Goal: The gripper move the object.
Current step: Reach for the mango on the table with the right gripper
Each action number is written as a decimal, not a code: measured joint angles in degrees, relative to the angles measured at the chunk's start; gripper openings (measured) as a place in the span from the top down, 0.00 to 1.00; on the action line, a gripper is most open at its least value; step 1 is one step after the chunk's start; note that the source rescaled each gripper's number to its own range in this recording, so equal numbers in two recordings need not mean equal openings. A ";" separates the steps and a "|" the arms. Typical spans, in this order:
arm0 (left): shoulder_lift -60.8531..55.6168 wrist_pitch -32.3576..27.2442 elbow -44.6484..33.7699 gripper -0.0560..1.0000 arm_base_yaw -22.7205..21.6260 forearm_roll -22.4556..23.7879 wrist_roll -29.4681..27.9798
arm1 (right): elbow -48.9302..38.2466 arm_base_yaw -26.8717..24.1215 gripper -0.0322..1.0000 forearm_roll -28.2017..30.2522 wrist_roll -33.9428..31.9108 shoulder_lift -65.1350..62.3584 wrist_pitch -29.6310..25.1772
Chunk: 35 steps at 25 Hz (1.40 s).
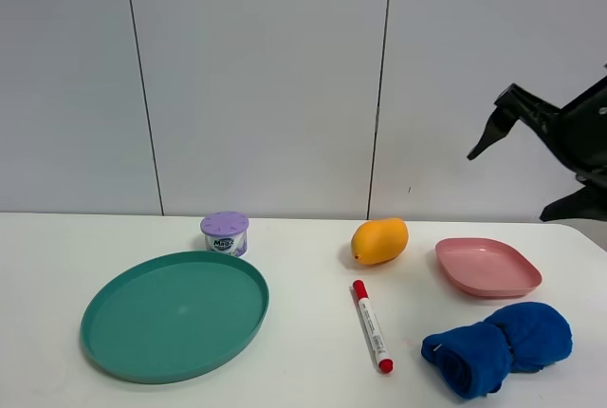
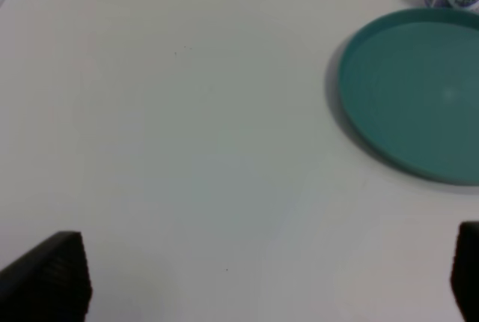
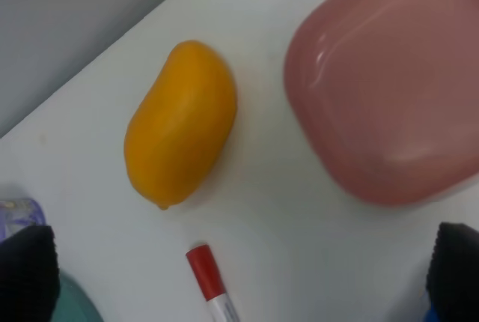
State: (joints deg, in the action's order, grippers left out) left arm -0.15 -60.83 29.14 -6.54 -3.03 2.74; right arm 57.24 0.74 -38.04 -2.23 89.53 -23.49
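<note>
The orange-yellow mango [image 1: 379, 241] lies on the white table, just right of centre, with nothing touching it. It also shows in the right wrist view [image 3: 181, 123]. My right gripper [image 1: 522, 176] hangs high in the air at the right, above and right of the mango; its black fingers [image 3: 26, 273] stand wide apart and it is open and empty. My left gripper [image 2: 254, 277] is open and empty over bare table left of the green plate; it is out of the exterior high view.
A pink square dish [image 1: 488, 270] sits right of the mango. A red-capped white marker [image 1: 372, 324] lies in front of it. A blue rolled cloth [image 1: 498, 346] is at the front right. A green round plate [image 1: 95, 332] and a purple-lidded can [image 1: 225, 233] are on the left.
</note>
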 joint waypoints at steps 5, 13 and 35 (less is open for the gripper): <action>0.00 0.00 0.00 0.00 0.00 0.00 0.00 | 10.17 4.47 0.00 -1.14 -0.26 8.77 -1.62; 0.00 0.00 0.00 0.00 0.00 0.00 0.00 | 21.83 7.46 0.00 0.27 -6.33 17.81 -7.98; 0.00 0.00 0.00 0.00 0.00 0.00 0.00 | 39.82 7.80 0.06 19.73 -29.38 28.84 -23.33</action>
State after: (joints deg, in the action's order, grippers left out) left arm -0.15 -60.83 29.14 -6.54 -3.03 2.74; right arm 97.06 8.54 -18.31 -31.60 118.37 -46.81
